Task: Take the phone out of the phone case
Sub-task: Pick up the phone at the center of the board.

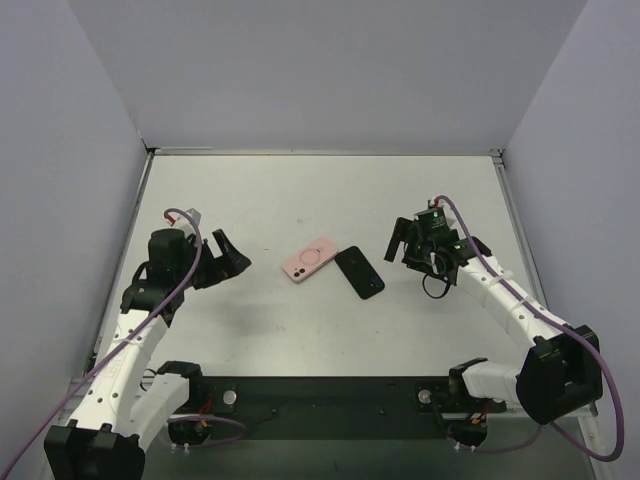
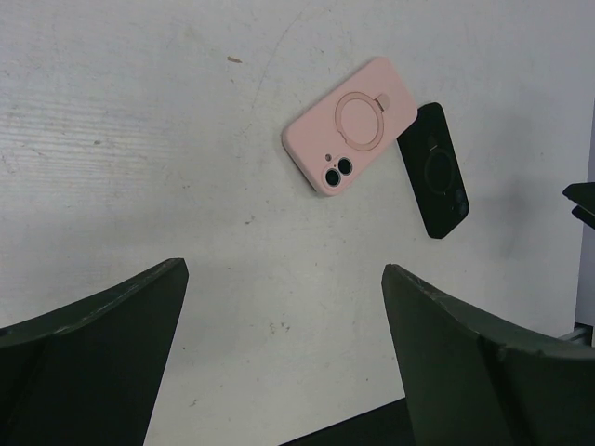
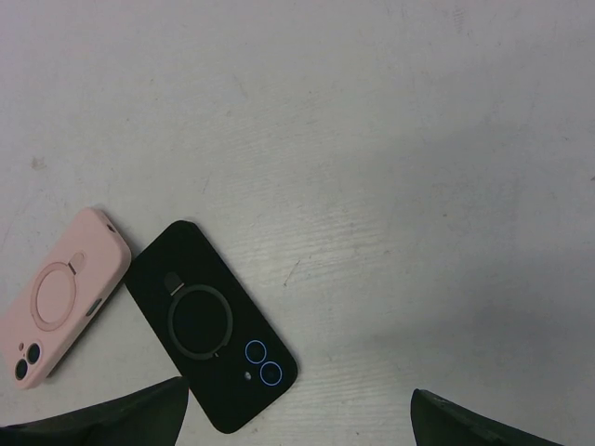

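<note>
We see a pink phone case [image 1: 309, 260] and a black phone case [image 1: 359, 272] lying back-up near the middle of the white table [image 1: 300, 190], pink on the left, their neighbouring corners touching or nearly so. We cannot tell whether either holds a phone. Our left gripper [image 1: 233, 256] hovers to their left and our right gripper [image 1: 399, 245] to their right, each with fingers spread wide, holding nothing.

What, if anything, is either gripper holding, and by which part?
Nothing is held. The left gripper and right gripper are open, clear of the pink phone case and black phone case lying on the table.
</note>
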